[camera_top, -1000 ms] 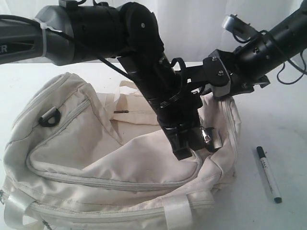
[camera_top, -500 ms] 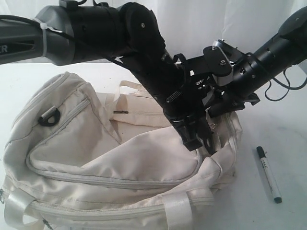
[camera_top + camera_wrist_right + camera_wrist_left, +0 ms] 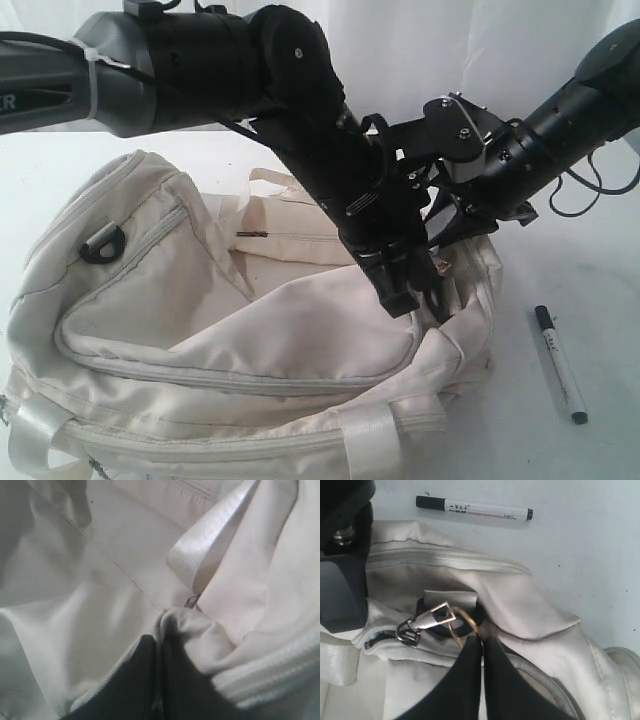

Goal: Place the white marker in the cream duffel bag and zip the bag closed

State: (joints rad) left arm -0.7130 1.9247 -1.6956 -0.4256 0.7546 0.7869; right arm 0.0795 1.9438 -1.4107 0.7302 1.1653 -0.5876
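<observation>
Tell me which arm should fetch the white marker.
Right, likely: the white marker lies on its side of the cream duffel bag; the left gripper is pinching the zipper ring.

A plain white tabletop (image 3: 600, 280) fills the scene, evenly lit, with only soft shadows. Beyond its far edge rises a pale white backdrop (image 3: 400, 50).
</observation>
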